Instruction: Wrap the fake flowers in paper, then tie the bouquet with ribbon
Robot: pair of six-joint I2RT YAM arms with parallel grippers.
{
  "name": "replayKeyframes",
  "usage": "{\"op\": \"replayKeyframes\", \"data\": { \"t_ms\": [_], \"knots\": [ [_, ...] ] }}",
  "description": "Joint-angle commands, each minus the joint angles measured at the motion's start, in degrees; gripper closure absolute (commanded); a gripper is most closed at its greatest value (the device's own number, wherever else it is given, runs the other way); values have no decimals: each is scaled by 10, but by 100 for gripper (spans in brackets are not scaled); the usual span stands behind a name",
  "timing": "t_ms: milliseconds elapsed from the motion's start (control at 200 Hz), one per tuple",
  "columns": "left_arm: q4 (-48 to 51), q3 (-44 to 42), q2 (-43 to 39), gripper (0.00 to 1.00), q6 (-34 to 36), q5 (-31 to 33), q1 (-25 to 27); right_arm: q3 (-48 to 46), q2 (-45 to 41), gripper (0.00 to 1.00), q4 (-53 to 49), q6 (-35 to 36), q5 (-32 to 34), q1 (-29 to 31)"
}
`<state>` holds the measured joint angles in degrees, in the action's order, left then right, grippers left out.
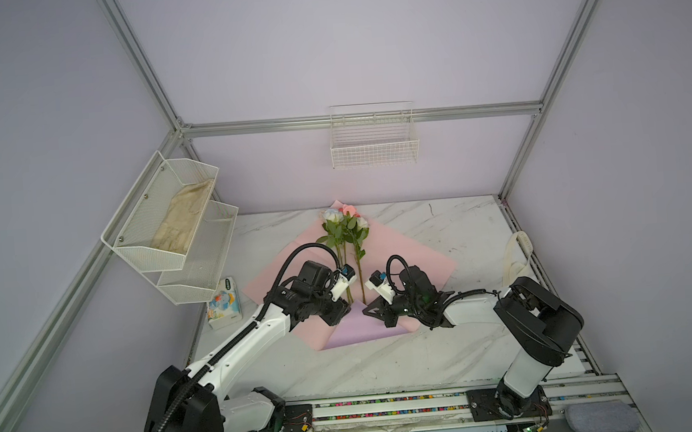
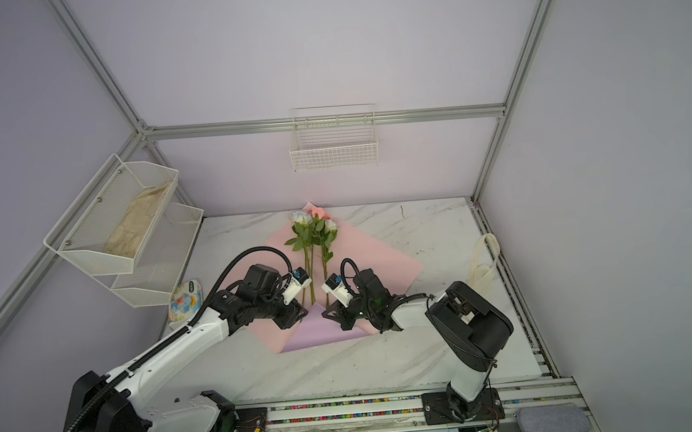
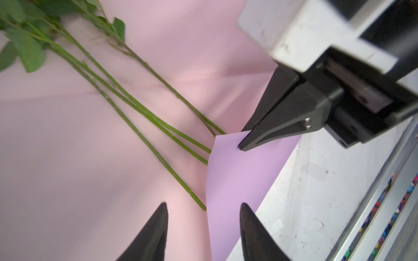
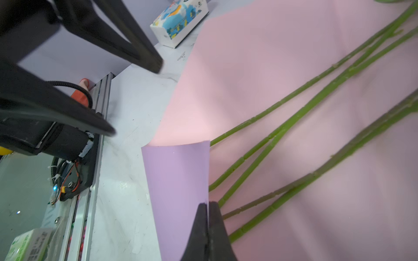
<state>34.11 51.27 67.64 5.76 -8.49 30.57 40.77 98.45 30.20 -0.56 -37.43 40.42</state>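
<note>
- My right gripper (image 4: pixel 207 204) is closed tight. Between its tips it pinches the edge of the lilac corner (image 4: pixel 176 180), the near corner of the paper sheet (image 1: pixel 401 259) turned up and over so that its lilac underside shows.
- My left gripper (image 3: pixel 203 204) stands about half open and has hold of nothing. It hovers just over the left part of the same corner, one tip above the pink and one above the lilac.
- The two grippers are near each other at the near end of the sheet, left and right of the stem ends.
- The bouquet of fake flowers (image 1: pixel 347 229) lies loose on the pink sheet, in the middle of the table (image 1: pixel 441 227). The heads are at the far corner and the bare stems point toward me, a little spread.
- The stem ends reach the lifted lilac edge; whether they go under it I cannot tell.
- I judge that the step in hand is the wrapping: bringing the near corner over the stem ends. Nothing is tied yet.
- The next move calls for laying this flap flat on the stems. My left gripper should then take or press the left side of the sheet, because thin paper springs back and the stems can roll.
- The cream ribbon (image 1: pixel 516 255) lies at the right edge of the table, well apart; I think it will be needed later.
</note>
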Motion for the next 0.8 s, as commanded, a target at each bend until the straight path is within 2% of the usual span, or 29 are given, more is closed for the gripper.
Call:
{"op": "replayKeyframes", "data": {
  "t_ms": [0, 100, 265, 380, 590, 790],
  "knots": [
    [-34, -13, -27, 51, -75, 29, 0, 18, 16, 100, 25, -17, 31, -17],
    [-28, -25, -39, 53, -102, 37, 0, 26, 29, 100, 31, -24, 37, -23],
    [-27, -32, -38, 57, -148, 13, -1, 46, 55, 100, 37, -31, 45, -28],
    [-24, -30, -17, 57, -195, -5, -1, 57, 68, 100, 41, -35, 51, -32],
    [-23, -22, 40, 57, -238, -62, -1, 82, 92, 100, 38, -38, 26, -39],
    [-56, -43, 60, 60, -277, -75, -1, 90, 108, 100, 26, -36, 25, -39]
  ]
}}
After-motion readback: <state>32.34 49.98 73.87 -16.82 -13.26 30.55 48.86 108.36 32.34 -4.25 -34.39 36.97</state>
